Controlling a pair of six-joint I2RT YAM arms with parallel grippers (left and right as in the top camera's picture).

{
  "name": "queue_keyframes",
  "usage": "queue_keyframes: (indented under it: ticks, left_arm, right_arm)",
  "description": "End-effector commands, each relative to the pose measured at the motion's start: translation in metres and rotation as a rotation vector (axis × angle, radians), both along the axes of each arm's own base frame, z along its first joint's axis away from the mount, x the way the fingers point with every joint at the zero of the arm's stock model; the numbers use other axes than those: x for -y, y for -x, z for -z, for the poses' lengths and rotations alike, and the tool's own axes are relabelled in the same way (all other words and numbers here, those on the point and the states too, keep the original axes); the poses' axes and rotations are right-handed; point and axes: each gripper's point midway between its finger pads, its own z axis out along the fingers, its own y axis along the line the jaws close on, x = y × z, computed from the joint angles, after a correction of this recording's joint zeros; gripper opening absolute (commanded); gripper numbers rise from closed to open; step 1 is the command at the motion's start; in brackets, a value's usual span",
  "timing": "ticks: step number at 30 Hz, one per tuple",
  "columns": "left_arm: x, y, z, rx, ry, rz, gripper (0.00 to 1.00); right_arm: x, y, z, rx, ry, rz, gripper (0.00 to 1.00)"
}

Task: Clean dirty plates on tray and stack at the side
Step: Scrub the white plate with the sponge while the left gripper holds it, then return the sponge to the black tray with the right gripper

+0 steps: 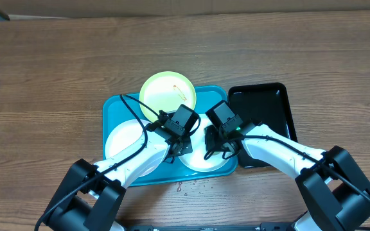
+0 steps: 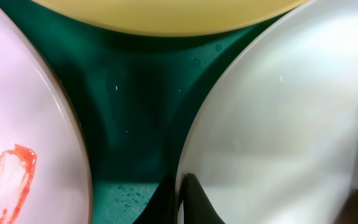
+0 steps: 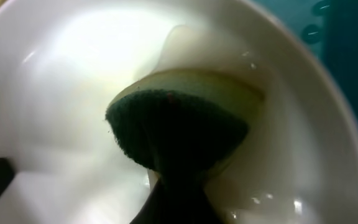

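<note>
The right gripper [image 1: 211, 149] is clamping a sponge [image 3: 179, 130] in its jaws, pressing it onto the white plate [image 1: 201, 163] directly below, at the tray [image 1: 113, 108]'s near-right corner. The left gripper [image 1: 181, 145] is hovering at that plate's left rim; its jaws are shut.

Left of and beyond tray [image 1: 111, 109]: bare table [image 1: 44, 77], open.
Right of tray: black tray [image 1: 262, 102] just beside.
Inside tray: yellow-green plate [image 1: 166, 95], left white plate [image 1: 122, 142], right white plate [image 1: 204, 165]; narrow floor gap between.
Tray's near half: left arm [image 1: 140, 157], right arm [image 1: 275, 149] overhead; right gripper [image 1: 212, 146] clamps sponge [image 3: 179, 118] on right white plate.
</note>
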Motion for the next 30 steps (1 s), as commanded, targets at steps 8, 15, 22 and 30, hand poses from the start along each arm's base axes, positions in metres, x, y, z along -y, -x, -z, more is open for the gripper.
queue_keyframes:
  ticks: [8,15,22,30]
  left_arm:
    - [0.005,0.007,0.005,-0.033,0.027,0.004,0.04]
    - [0.005,0.008,0.005,-0.036,0.024,0.005,0.04]
    - [0.005,0.007,0.005,-0.036,0.025,0.004,0.04]
    - [0.005,0.007,0.005,-0.036,0.025,0.004,0.04]
  right_arm:
    - [-0.030,0.037,0.018,-0.168,-0.203,-0.020,0.04]
    - [-0.036,0.009,-0.048,-0.036,-0.345,-0.065,0.04]
    - [-0.001,-0.004,-0.067,0.025,-0.305,-0.028,0.04]
    - [0.019,0.006,-0.034,-0.014,-0.199,-0.019,0.04]
